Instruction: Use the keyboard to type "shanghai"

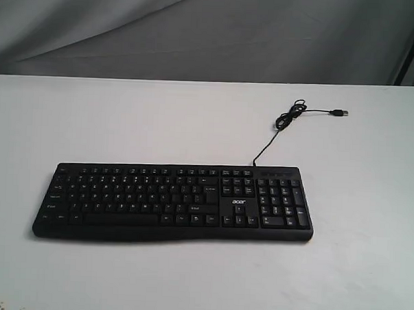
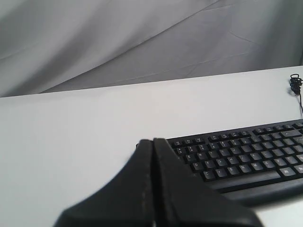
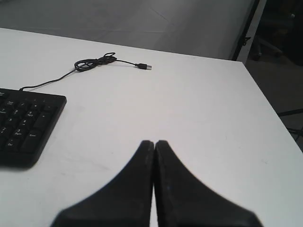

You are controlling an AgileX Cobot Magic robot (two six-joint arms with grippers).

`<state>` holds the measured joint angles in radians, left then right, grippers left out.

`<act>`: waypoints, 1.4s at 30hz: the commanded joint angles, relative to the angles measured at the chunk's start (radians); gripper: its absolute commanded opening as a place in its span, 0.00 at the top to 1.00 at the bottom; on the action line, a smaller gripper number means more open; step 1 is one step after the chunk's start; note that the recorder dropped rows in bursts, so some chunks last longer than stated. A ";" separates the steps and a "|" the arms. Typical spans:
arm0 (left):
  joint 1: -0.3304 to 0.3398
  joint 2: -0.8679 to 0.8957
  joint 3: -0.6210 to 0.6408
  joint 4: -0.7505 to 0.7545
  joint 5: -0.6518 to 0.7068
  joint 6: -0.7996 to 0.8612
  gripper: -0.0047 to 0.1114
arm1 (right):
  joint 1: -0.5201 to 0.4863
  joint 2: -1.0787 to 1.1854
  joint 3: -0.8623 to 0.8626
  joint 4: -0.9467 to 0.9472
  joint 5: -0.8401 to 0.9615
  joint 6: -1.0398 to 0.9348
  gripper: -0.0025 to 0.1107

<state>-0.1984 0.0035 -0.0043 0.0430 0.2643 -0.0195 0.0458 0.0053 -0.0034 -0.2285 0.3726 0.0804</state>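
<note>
the keyboard (image 1: 174, 201) lies flat on the white desk (image 1: 126, 117), toward the near side, its cable (image 1: 289, 116) coiled at the far right. the left fingers (image 2: 142, 184) and right fingers (image 3: 137, 189) are pressed together, holding nothing.

Pretty simple setup: a plain white flat-topped desk (image 1: 112, 116). Lying flat on it is a wide black plastic keyboard (image 1: 170, 203) with a number pad, its long side running across the exterior view. Its thin black cable (image 1: 275, 132) comes off the back edge near the number pad end and bunches into a small loose coil. It ends in a USB plug (image 1: 341, 113) resting on the desk, well apart from the keyboard.
</note>
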 commanded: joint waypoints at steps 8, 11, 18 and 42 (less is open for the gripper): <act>-0.004 -0.003 0.004 0.001 -0.005 -0.003 0.96 | 0.003 -0.005 0.003 0.002 -0.002 0.007 0.98; -0.004 -0.003 0.004 0.001 -0.005 -0.003 0.96 | 0.003 -0.005 0.003 0.002 -0.002 0.007 0.98; -0.004 -0.003 0.004 0.001 -0.005 -0.003 0.96 | 0.003 -0.005 0.003 0.002 -0.002 0.007 0.98; -0.004 -0.003 0.004 0.001 -0.005 -0.003 0.96 | 0.003 -0.005 0.003 -0.034 -0.501 -0.002 0.98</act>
<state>-0.1984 0.0035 -0.0043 0.0430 0.2643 -0.0195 0.0458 0.0053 -0.0034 -0.2489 -0.0195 0.0804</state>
